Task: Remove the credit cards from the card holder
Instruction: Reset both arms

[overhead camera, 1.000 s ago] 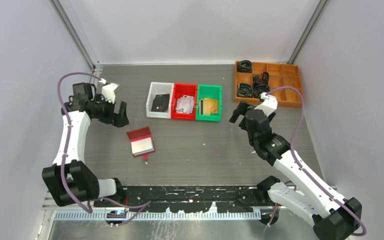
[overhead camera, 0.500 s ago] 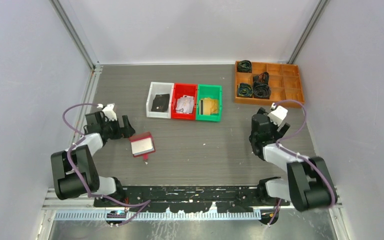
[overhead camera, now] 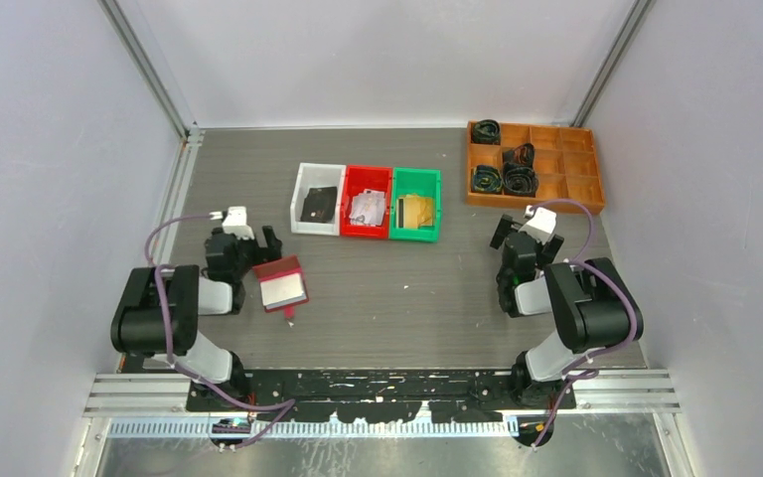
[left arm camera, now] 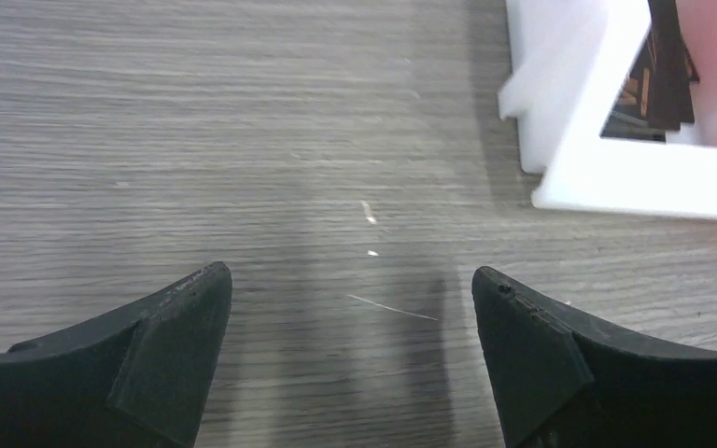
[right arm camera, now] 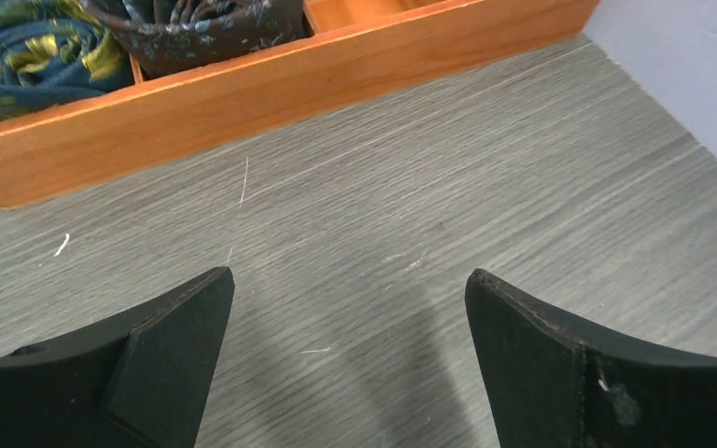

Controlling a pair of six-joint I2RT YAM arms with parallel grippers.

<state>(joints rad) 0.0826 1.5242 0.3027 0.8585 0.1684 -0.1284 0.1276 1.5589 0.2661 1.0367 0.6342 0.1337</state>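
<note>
The red card holder (overhead camera: 281, 283) lies open on the table, its pale inside facing up. A dark credit card (overhead camera: 319, 205) lies in the white bin (overhead camera: 301, 191); it also shows in the left wrist view (left arm camera: 665, 56). Silvery cards (overhead camera: 367, 209) lie in the red bin (overhead camera: 348, 184). Gold cards (overhead camera: 417, 211) lie in the green bin (overhead camera: 434, 194). My left gripper (overhead camera: 245, 239) is open and empty, low over the table just left of the card holder (left arm camera: 350, 289). My right gripper (overhead camera: 523, 237) is open and empty at the right (right arm camera: 350, 289).
An orange wooden tray (overhead camera: 576, 189) with rolled ties (overhead camera: 505, 179) stands at the back right; its front wall (right arm camera: 271, 84) is just ahead of my right gripper. The white bin's corner (left arm camera: 607, 159) is ahead and to the right of my left gripper. Grey walls enclose the table.
Both arms have folded back toward their bases and dropped low over the table. My left gripper has come near the card holder. The card holder and bins have not moved.
</note>
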